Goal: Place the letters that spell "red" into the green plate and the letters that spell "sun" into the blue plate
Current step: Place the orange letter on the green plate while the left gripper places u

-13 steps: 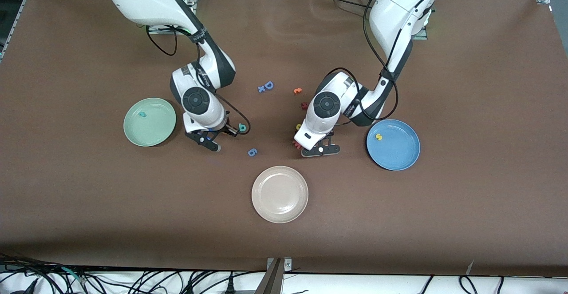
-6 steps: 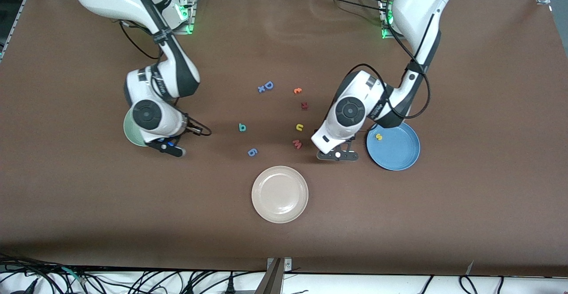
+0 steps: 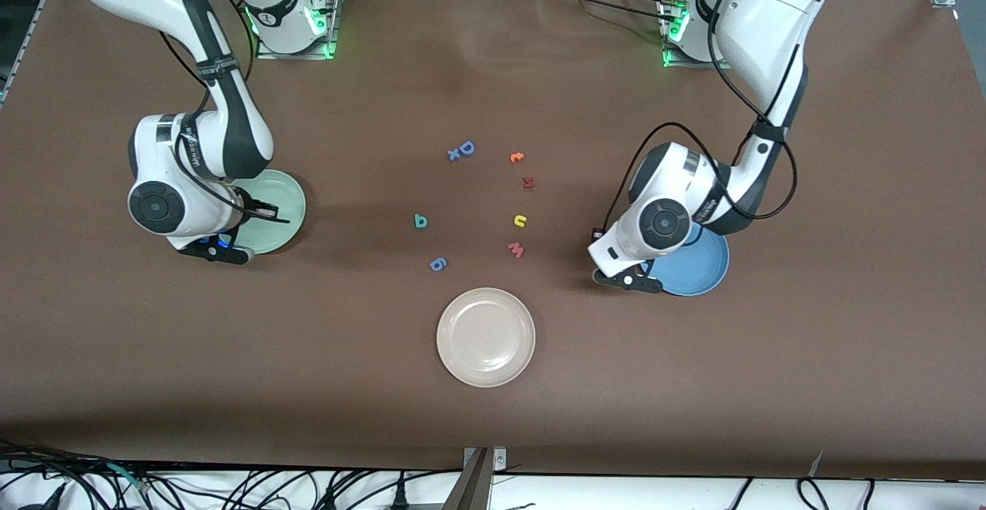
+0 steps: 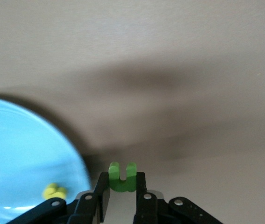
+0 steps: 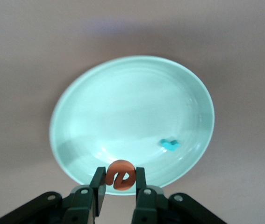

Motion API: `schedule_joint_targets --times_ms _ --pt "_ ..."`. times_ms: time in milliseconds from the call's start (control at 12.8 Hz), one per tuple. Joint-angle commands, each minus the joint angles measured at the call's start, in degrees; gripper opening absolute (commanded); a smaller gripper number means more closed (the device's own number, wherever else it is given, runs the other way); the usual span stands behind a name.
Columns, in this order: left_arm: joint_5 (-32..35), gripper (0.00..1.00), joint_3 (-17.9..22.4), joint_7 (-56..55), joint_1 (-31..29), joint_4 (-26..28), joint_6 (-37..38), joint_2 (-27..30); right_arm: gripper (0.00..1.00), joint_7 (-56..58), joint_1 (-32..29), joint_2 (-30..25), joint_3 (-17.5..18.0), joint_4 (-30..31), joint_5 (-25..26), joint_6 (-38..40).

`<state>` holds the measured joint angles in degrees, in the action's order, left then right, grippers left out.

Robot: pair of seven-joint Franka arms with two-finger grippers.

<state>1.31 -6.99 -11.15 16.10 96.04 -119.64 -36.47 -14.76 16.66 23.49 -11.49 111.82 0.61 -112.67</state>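
My right gripper [image 5: 118,179] is shut on the orange "e" [image 5: 121,175] and hangs over the rim of the green plate [image 5: 123,93]. A thin teal "r" [image 5: 170,144] lies in that plate. My left gripper [image 4: 123,179] is shut on the green "u" [image 4: 122,177], over the table just beside the blue plate [image 4: 20,149], which holds a yellow "s" [image 4: 53,191]. In the front view the right gripper [image 3: 223,252] and left gripper [image 3: 628,279] partly cover the green plate [image 3: 281,202] and blue plate [image 3: 705,263]. The teal "d" [image 3: 420,221] and yellow "n" [image 3: 520,221] lie mid-table.
Mid-table also lie a pink "w" [image 3: 516,249], a blue "6" piece [image 3: 437,264], a blue "D" [image 3: 462,150], a small orange piece [image 3: 517,157] and a dark red piece [image 3: 528,182]. A beige plate [image 3: 485,337] sits nearer the camera.
Both arms swung out from the middle of the table: the right one to the green plate with the orange "e", the left one to the blue plate with the green "u".
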Motion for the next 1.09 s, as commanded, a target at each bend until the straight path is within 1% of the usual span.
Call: schedule_joint_targets --times_ms 0,156,390,468,546,702,780,859,937,1015 --pt "-0.2 0.09 -0.3 7.5 -3.0 3.6 0.5 4.0 0.27 2.3 0.5 -1.2 -0.1 5.9 0.0 -4.6" --pt "-0.2 0.09 -0.3 12.6 -5.3 4.8 0.5 4.8 0.28 4.0 -0.7 0.0 -0.1 8.2 0.0 -7.5" --pt "-0.1 0.09 -0.3 17.2 -7.7 7.2 -0.8 4.8 0.29 7.8 -2.8 2.3 -0.1 8.6 -0.1 -9.2" --pt "-0.1 0.09 -0.3 18.8 -8.2 8.2 -1.9 5.0 0.30 8.8 -3.0 2.6 -0.1 8.6 -0.7 -9.5" --pt "-0.1 0.09 -0.3 21.0 -9.3 8.8 -3.2 4.9 0.33 9.4 -3.0 2.9 -0.1 8.7 -1.7 -9.5" --pt "-0.1 0.10 -0.2 24.8 -10.1 9.9 -7.6 4.2 0.52 9.4 -3.0 3.0 -0.1 8.7 -2.0 -9.5" --pt "-0.1 0.12 -0.2 25.4 -10.7 10.2 -10.1 3.2 0.66 9.4 -3.0 3.0 -0.1 8.6 -2.0 -9.5" --pt "-0.1 0.15 -0.2 25.6 -10.8 10.2 -11.7 2.6 0.73 9.3 -3.0 2.8 -0.1 8.6 -2.0 -9.3" --pt "1.0 0.35 -0.2 25.6 -10.8 10.0 -12.1 2.4 0.86 9.2 -3.0 2.4 -0.1 8.3 -2.1 -8.9" --pt "3.1 0.84 -0.2 25.3 -10.8 9.9 -12.1 2.6 0.98 8.8 -3.0 1.7 0.0 8.2 -2.1 -8.6"
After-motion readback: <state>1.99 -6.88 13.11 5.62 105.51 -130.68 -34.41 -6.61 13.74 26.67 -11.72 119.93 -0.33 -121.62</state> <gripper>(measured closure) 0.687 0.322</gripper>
